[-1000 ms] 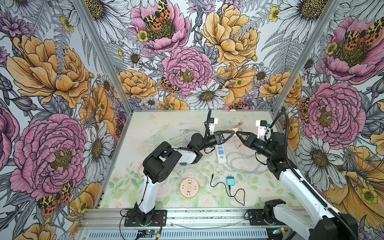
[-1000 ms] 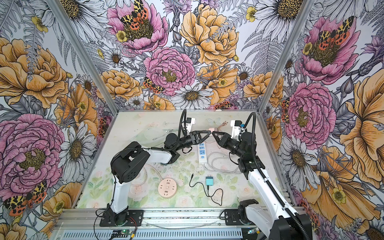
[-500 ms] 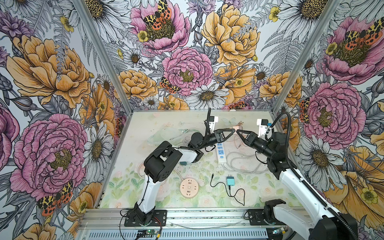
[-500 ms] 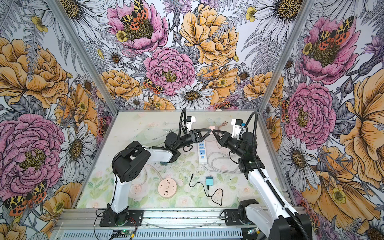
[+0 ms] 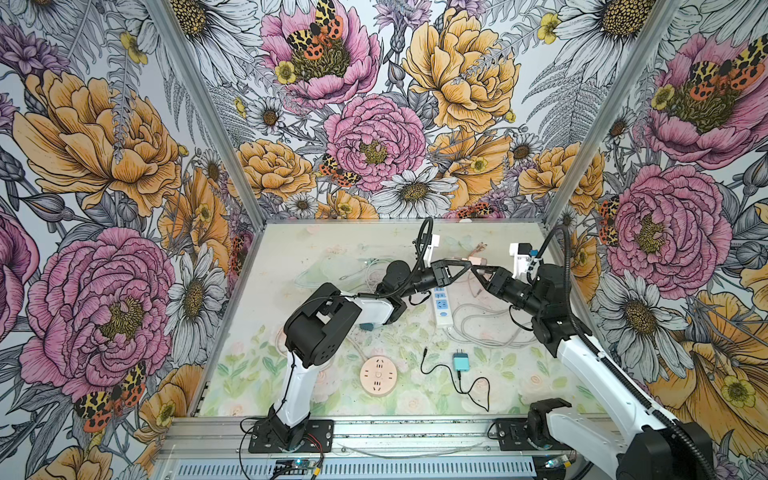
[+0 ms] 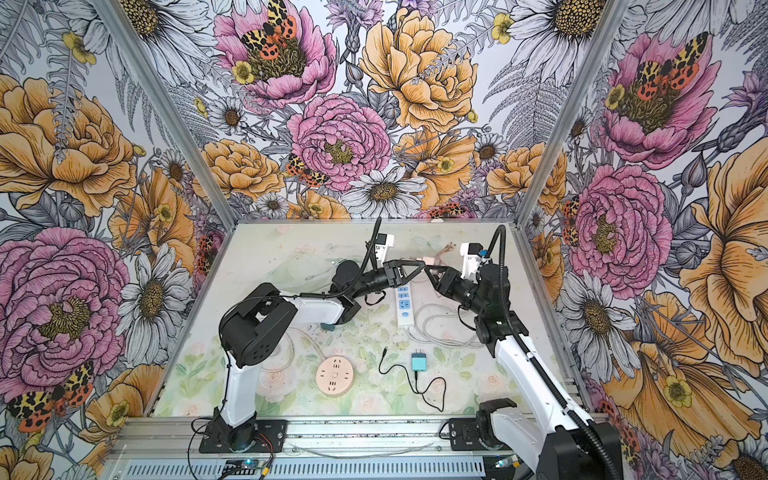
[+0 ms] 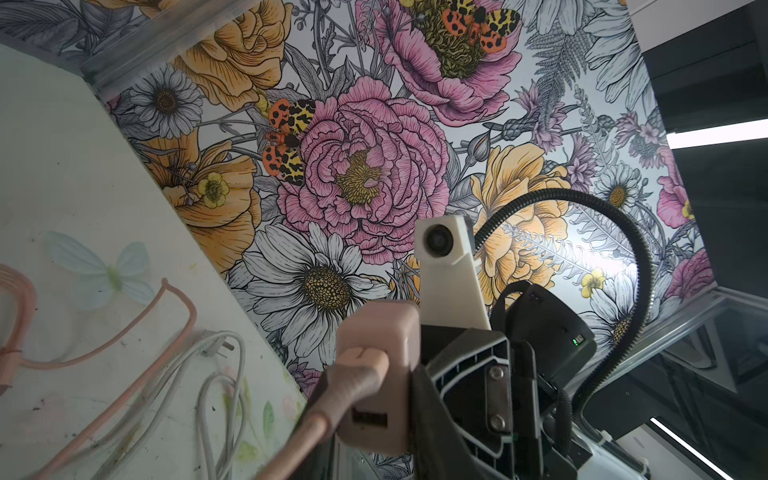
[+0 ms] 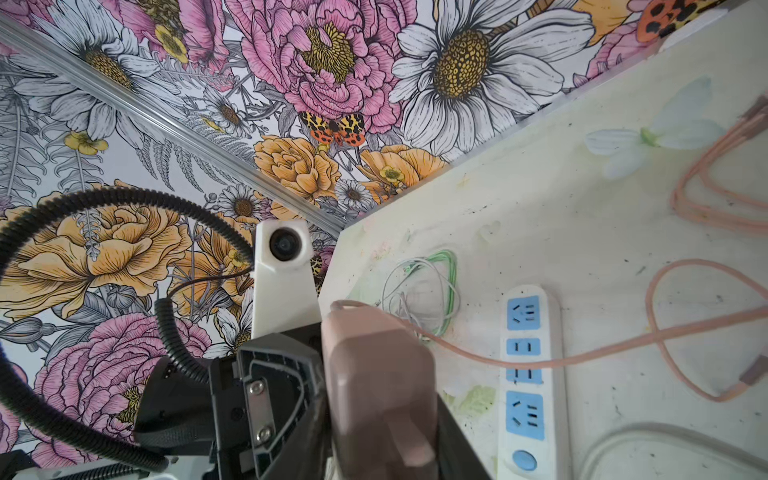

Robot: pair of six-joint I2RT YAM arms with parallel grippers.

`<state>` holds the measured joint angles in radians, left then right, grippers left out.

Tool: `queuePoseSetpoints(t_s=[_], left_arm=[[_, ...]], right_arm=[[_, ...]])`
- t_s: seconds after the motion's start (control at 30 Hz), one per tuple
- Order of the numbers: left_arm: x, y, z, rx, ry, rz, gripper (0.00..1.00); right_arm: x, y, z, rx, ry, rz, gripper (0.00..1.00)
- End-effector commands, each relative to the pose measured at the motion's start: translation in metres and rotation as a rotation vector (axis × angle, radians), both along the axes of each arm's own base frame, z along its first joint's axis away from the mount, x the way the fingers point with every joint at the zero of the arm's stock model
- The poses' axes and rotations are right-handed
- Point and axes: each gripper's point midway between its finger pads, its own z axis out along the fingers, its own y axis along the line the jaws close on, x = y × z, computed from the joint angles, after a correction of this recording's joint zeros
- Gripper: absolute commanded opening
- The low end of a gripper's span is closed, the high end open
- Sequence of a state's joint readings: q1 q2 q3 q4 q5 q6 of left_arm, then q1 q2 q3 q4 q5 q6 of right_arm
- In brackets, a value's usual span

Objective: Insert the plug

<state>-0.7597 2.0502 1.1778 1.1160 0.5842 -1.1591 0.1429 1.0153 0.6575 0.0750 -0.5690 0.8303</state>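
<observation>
While both claws are still meeting just over the far end of the power strip [image 5: 442,305], the left claw [image 5: 468,266] is squeezing the pink plug [image 5: 478,261]. I cannot tell if the right claw [image 5: 480,276] is letting go, but the plug is already in the charger.

Both top views were bright and evenly lit, with only soft shadows on the table [image 5: 316,257]. In the left wrist view glare bleached the wallpaper [image 7: 598,259] (a strip light [image 7: 715,139] burned white nearby). Close to each wrist lens the pink plug [image 8: 378,395] was blurred; straight edges bowed.
</observation>
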Motion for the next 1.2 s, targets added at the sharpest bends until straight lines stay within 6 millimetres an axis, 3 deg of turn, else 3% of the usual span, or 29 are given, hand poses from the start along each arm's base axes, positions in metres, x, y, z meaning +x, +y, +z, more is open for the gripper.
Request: queuePoseSetpoints(t_s=[0.0, 0.1, 0.27, 0.43, 0.6, 0.77, 0.9, 1.17], left_arm=[[-0.011, 0.0, 0.017, 0.014, -0.071, -0.018, 0.0], [-0.01, -0.002, 0.018, 0.014, -0.064, -0.027, 0.0], [-0.001, -0.002, 0.005, 0.079, -0.039, -0.001, 0.0], [0.01, 0.007, -0.009, 0.179, -0.024, 0.046, 0.0], [0.021, 0.014, -0.031, 0.414, -0.021, 0.099, 0.0], [0.023, 0.017, -0.049, 0.73, -0.072, 0.097, 0.0], [0.024, 0.016, -0.05, 0.787, -0.094, 0.023, 0.0], [0.046, 0.047, -0.087, 1.155, -0.031, 0.111, 0.0]], right_arm=[[-0.01, 0.004, -0.012, -0.037, 0.039, 0.045, 0.43], [-0.01, 0.003, -0.018, -0.038, 0.053, 0.043, 0.59], [-0.013, -0.01, -0.012, -0.033, 0.036, 0.016, 0.63], [-0.019, -0.035, -0.006, -0.033, 0.041, -0.054, 0.63], [-0.021, -0.059, -0.008, -0.092, 0.077, -0.15, 0.62], [-0.018, -0.066, -0.012, -0.129, 0.097, -0.177, 0.61], [-0.016, -0.067, -0.014, -0.134, 0.101, -0.181, 0.61], [-0.015, -0.074, -0.018, -0.152, 0.112, -0.22, 0.6]])
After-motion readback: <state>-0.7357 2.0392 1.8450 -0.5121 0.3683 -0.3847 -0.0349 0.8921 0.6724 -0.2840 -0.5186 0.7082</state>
